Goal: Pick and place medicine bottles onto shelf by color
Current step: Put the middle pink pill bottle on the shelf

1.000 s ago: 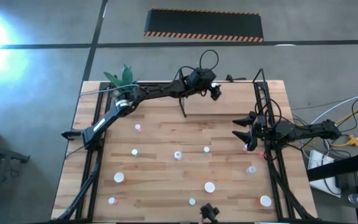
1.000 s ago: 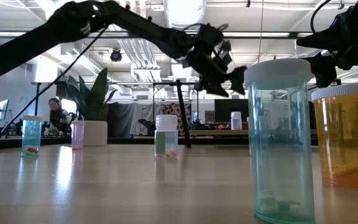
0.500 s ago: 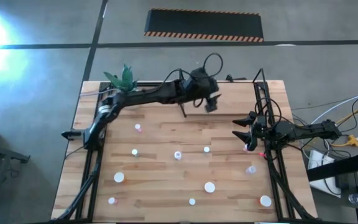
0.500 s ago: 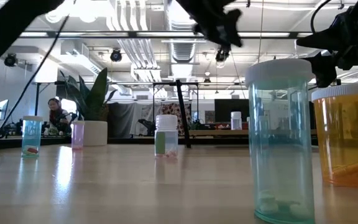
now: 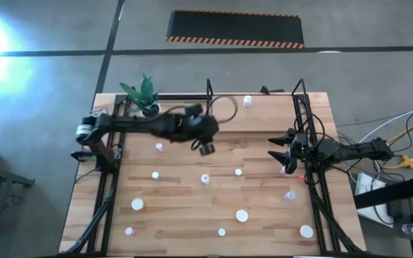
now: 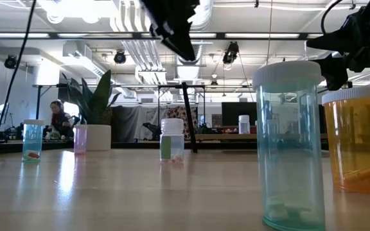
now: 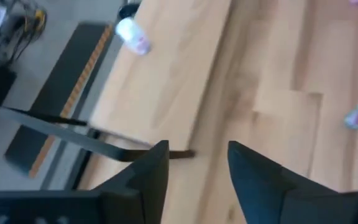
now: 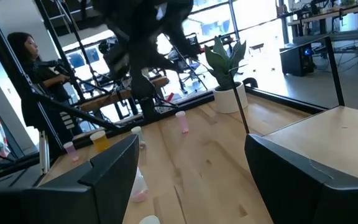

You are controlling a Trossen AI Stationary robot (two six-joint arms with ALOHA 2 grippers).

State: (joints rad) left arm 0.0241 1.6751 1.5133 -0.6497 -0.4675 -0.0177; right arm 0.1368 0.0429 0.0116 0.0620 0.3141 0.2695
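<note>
Several small white-capped medicine bottles stand scattered on the wooden table (image 5: pixel 192 215), among them a pink one (image 5: pixel 159 147), a green one (image 5: pixel 155 175) and a wide one (image 5: pixel 242 215). One bottle (image 5: pixel 247 101) stands on its base on the shelf (image 5: pixel 271 107) at the far edge; the left wrist view also shows this bottle (image 7: pixel 132 36). My left gripper (image 5: pixel 206 147) is closing as it moves over the table's middle with nothing between its fingers (image 7: pixel 157 171). My right gripper (image 5: pixel 278 154) waits open at the right edge.
A potted plant (image 5: pixel 143 93) stands at the far left corner. Black frames run along the table's left side (image 5: pixel 106 186) and right side (image 5: pixel 314 193). A tall green bottle (image 6: pixel 288 141) and an orange one (image 6: pixel 358 141) stand near the front. A person (image 8: pixel 27 59) sits beyond the table.
My left gripper has drawn back from the shelf, going toward the table's left and near edges until it is over the middle of the table. The bottle on the shelf board now stands uncovered and alone. My right arm has kept still.
</note>
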